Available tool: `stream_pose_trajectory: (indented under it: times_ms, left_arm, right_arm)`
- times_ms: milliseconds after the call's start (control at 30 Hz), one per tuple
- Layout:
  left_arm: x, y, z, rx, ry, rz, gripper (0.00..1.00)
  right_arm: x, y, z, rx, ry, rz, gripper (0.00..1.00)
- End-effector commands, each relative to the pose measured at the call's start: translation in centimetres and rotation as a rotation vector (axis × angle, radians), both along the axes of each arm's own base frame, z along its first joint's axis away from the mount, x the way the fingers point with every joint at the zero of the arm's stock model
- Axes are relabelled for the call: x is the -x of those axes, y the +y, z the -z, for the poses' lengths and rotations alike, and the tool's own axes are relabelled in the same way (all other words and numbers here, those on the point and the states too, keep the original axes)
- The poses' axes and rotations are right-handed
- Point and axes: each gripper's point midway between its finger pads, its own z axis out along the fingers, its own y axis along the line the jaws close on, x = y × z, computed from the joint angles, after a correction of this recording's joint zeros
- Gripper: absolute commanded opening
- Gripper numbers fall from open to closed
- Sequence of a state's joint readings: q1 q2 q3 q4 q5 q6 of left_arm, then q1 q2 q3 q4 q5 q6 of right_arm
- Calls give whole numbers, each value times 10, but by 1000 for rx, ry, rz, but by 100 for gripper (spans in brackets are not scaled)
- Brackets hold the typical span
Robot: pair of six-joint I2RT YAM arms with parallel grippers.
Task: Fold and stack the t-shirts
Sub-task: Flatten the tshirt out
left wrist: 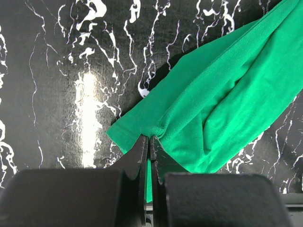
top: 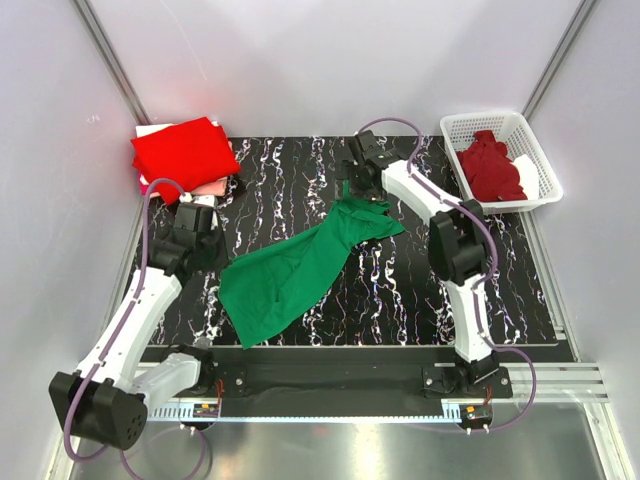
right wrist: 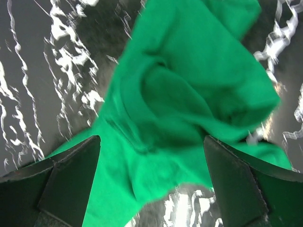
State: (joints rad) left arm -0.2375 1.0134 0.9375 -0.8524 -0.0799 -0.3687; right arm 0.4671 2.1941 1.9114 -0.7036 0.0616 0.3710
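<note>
green tee [top: 300,265] diagonal, bunched | your left gripper [left wrist: 149,139] pinches its hem corner, likely to pull it flat | right gripper [right wrist: 151,175] wide, straddling 1 crumpled end, gripping nothing

We see a green t-shirt [top: 295,270] stretched diagonally across the black marbled table [top: 400,300], with the right gripper [top: 358,185] at its far end and the left arm [top: 140,310] by its near-left corner. A red t-shirt [top: 185,152] lies folded back-left, and a maroon t-shirt [top: 492,168] sits in the white basket [top: 545,165] back-right.
</note>
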Motion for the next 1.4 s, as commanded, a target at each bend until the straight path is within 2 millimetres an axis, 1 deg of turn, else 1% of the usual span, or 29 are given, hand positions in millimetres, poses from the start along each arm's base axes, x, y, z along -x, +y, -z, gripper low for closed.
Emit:
stream_pose_trajectory:
  times_ms: [0, 67, 100, 267, 300, 333, 400, 433, 533, 567, 600, 633, 733, 767, 833, 867, 933, 967, 1000, 1033, 1067, 1100, 1133, 1167, 1200, 1233, 1300, 1333, 1367]
  left_arm:
    - [-6, -3, -9, 18, -66, 19, 3]
    - [-6, -3, -10, 22, -73, 19, 3]
    - [-6, -3, -11, 23, -77, 19, 3]
    - [-5, -3, -12, 23, -84, 18, 3]
    - [-5, -3, -12, 24, -83, 19, 3]
    - [-6, -3, -13, 25, -86, 19, 3]
    - [-5, -3, -14, 26, -89, 19, 2]
    - [-5, -3, -13, 25, -86, 17, 2]
    - [-5, -3, -15, 26, -97, 16, 2]
    - [-5, -2, -14, 26, -96, 16, 2]
    - [-5, -2, -14, 25, -98, 13, 2]
    - [-5, -2, -15, 25, -101, 13, 2]
    - [-5, 2, -14, 13, -99, -4, 1]
    - [-4, 2, -14, 11, -100, -6, 1]
    - [-5, 5, -15, 5, -103, -18, 1]
    - [-5, 6, -16, 4, -106, -23, 0]
    - [-5, 11, -17, -1, -111, -45, 0]
    - [-6, 15, -17, -2, -116, -62, 0]
    - [-6, 15, -18, -3, -119, -63, 0]
    - [-6, 20, -19, -3, -122, -82, 0]
    - [-7, 21, -20, -3, -125, -88, 0]
    - [-7, 23, -19, -1, -124, -95, 0]
    - [-7, 26, -20, -5, -123, -108, 0]
    - [-8, 27, -19, -5, -122, -112, 0]
    - [-8, 28, -18, -7, -119, -116, 0]
    - [-8, 29, -19, -8, -118, -122, 0]
    - [-8, 31, -16, -14, -108, -126, 0]
    - [-8, 31, -15, -14, -105, -126, 0]
    - [-8, 31, -16, -16, -105, -129, 0]
  right_arm:
    - [-15, 16, -22, -14, -52, -69, 97]
    - [-19, 25, -23, -18, -55, -89, 97]
    - [-18, 25, -9, 6, -28, -91, 97]
    - [-20, 21, 19, 64, 29, -77, 92]
    - [-20, 20, 22, 75, 34, -76, 86]
    - [-21, 18, 24, 86, 37, -72, 75]
    - [-22, 13, 28, 118, 45, -65, 60]
    - [-22, 12, 28, 130, 44, -64, 48]
    - [-24, 6, 22, 164, 30, -58, 32]
    - [-24, 4, 18, 168, 27, -57, 8]
    - [-25, 1, 13, 179, 17, -53, 0]
    - [-24, -1, 9, 184, 12, -53, 0]
    - [-14, -15, -25, 207, -21, -15, 0]
    - [-2, -25, -48, 199, -52, 6, 0]
    - [14, -42, -72, 197, -107, 65, 0]
    - [38, -62, -91, 187, -146, 98, 0]
    - [64, -89, -105, 178, -178, 189, 0]
    - [95, -111, -113, 149, -194, 254, 0]
    - [111, -121, -114, 131, -198, 287, 0]
    - [140, -135, -85, 155, -139, 307, 0]
    - [158, -143, -103, 87, -198, 343, 0]
    - [172, -148, -97, 36, -182, 405, 0]
    - [196, -157, -67, 43, -122, 437, 0]
    - [211, -161, -71, -16, -142, 468, 0]
    - [223, -156, -60, -98, -99, 514, 0]
    - [245, -160, -31, -96, -29, 545, 0]
    - [266, -147, -17, -228, 35, 573, 0]
    - [282, -148, 5, -228, 91, 595, 7]
    - [286, -145, 8, -270, 97, 600, 38]
